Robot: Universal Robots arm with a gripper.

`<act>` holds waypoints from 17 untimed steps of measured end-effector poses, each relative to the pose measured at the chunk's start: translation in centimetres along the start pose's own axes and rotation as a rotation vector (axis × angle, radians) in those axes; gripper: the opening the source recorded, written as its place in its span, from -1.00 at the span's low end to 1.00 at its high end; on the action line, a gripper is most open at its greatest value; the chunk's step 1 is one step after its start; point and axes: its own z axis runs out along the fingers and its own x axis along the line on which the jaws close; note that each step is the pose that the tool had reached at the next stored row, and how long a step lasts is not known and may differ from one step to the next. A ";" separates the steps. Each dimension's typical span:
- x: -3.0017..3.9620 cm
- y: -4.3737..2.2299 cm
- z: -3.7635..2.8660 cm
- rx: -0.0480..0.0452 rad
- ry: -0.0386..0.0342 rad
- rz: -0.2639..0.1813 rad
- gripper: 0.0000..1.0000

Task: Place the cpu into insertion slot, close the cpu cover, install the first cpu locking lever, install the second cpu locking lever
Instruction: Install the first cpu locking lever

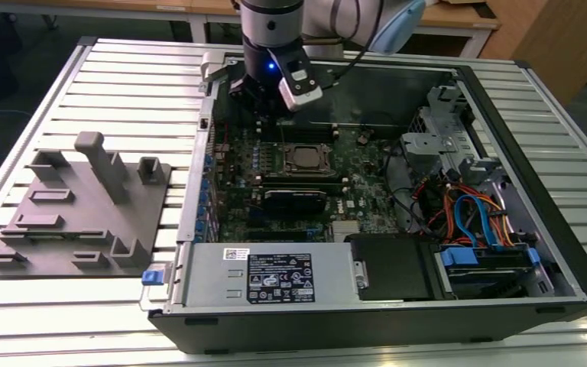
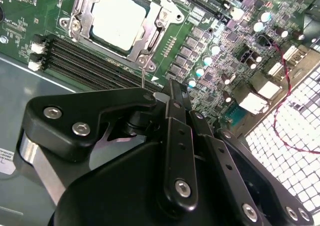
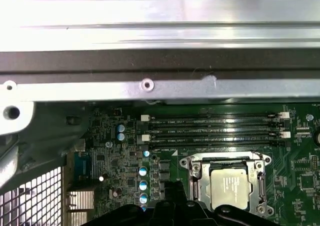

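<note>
The cpu [image 2: 119, 17] is being held in the insertion slot [image 3: 194, 172], mid-board, under the lowered cpu cover [image 2: 156, 23], while a thin locking lever [image 2: 143, 78] is seemingly not yet hooked down, just beside the gripper [image 2: 172, 91], which is closed and empty.

— What is getting lost in the exterior view?

— The arm [image 1: 273, 23] is running off the top edge. The gripper [image 1: 263, 107] is covering part of the motherboard [image 1: 235, 180] behind it. The cpu [image 1: 301, 159] is showing too small to tell how it is being held down.

— And in the second wrist view?

— The gripper's black body is blocking the lower half. A thin locking lever [image 2: 143, 75] is hiding its lower end behind it, and the cpu cover [image 2: 161, 26] is being cut by the top edge.

— The first wrist view?

— The cpu cover's near rim is lying partly behind the gripper.
</note>
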 end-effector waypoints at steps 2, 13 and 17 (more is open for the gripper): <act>0.02 0.37 0.02 -0.0001 0.0000 -0.001 -0.80; -0.09 1.60 0.10 0.0000 -0.0001 -0.002 -0.80; -0.51 1.75 0.12 -0.0001 -0.0001 -0.003 -0.80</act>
